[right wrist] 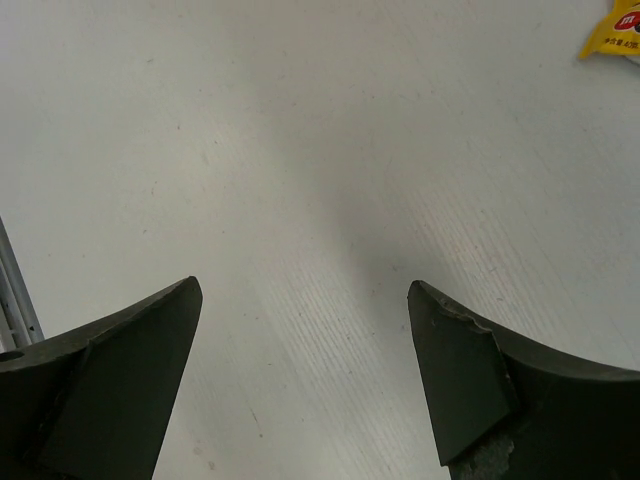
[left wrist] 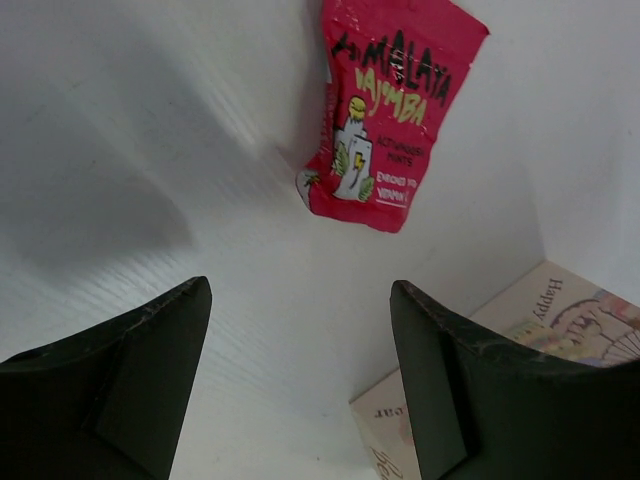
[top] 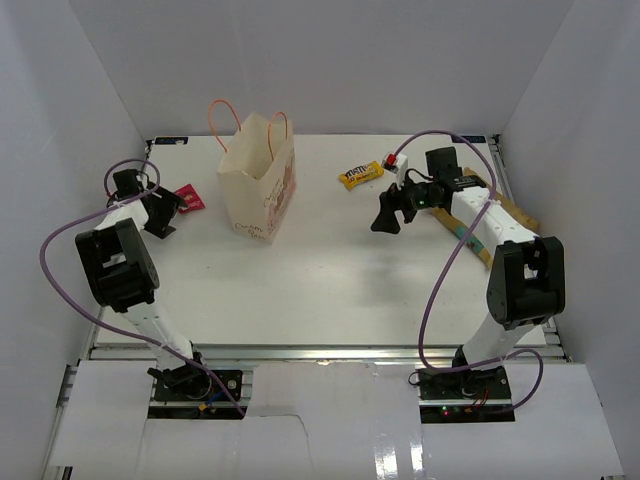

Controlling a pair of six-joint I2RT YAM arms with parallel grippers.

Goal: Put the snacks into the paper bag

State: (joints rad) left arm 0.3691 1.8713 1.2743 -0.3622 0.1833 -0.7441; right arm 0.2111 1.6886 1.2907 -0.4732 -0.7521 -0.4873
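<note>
The cream paper bag (top: 258, 185) stands upright and open-topped at the back left, its handles up. A pink-red snack packet (top: 190, 198) lies flat on the table to its left. My left gripper (top: 165, 212) hovers just beside that packet, open and empty. In the left wrist view the packet (left wrist: 390, 110) lies ahead of the open gripper (left wrist: 300, 288), with the bag's corner (left wrist: 565, 305) at the right. A yellow packet (top: 360, 174) lies at the back centre. My right gripper (top: 390, 212) stands open near it, holding nothing. The right wrist view shows bare table between the gripper's (right wrist: 305, 285) fingers and the yellow packet's edge (right wrist: 615, 25).
A small red-and-white block sits on the right arm, right of the yellow packet. A tan-brown pouch (top: 512, 208) lies under the right arm, mostly hidden. White walls close in the table on three sides. A purple cable loops over each arm.
</note>
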